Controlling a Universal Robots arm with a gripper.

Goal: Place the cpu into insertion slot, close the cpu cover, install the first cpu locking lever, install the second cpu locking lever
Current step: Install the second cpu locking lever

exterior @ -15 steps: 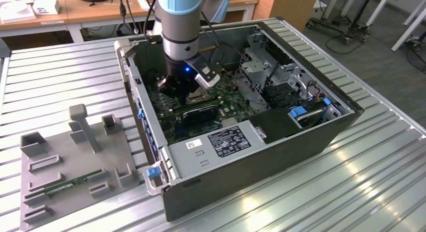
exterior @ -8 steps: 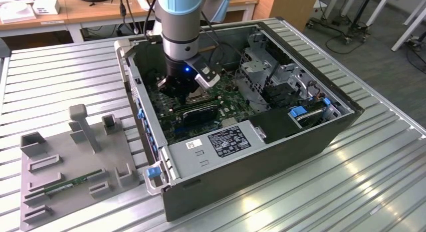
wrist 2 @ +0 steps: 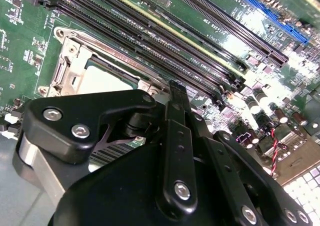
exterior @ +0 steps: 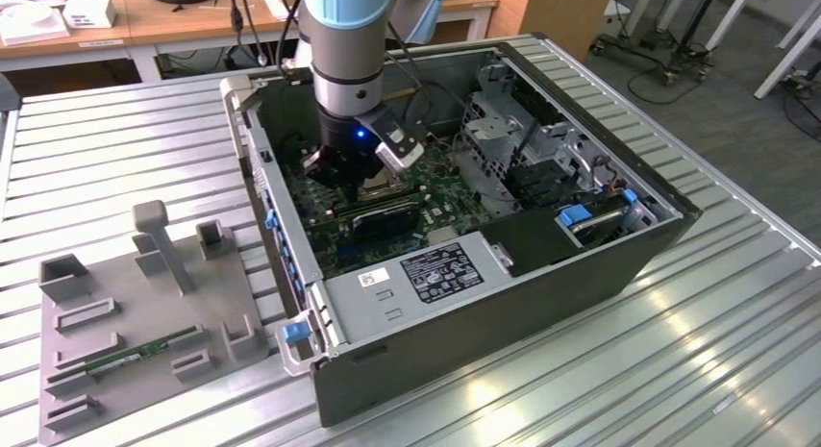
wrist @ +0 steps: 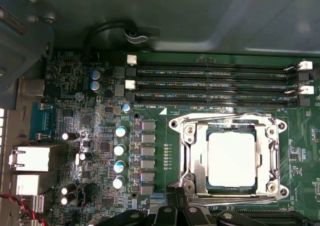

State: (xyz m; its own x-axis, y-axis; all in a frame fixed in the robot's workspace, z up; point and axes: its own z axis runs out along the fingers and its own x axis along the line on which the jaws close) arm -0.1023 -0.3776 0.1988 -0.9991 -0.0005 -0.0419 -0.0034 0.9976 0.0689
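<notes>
The cpu point(wrist: 231, 158), a pale square chip, lies flat in the insertion slot point(wrist: 206, 178) on the green motherboard. The silvery cpu cover point(wrist: 227, 122) lies down around it, framing the chip. In the second wrist view the cpu point(wrist 2: 102, 83) and the cover point(wrist 2: 70, 66) show just beyond the black fingers point(wrist 2: 177, 131). My gripper point(wrist: 177, 192) is shut, its tips right at the socket's edge beside the cover's corner, with nothing visible between them. From the exterior view the gripper point(exterior: 349, 178) reaches down inside the open computer case, over the socket.
Long black memory slots point(wrist: 210, 81) run beside the socket, and a blue-and-black slot point(wrist 2: 265, 6) lies farther off. Capacitors point(wrist: 120, 148) stand near the socket. Case walls point(exterior: 487, 293) and a drive cage point(exterior: 513, 139) hem in the arm. A grey fixture point(exterior: 206, 303) holds a memory stick point(exterior: 141, 354).
</notes>
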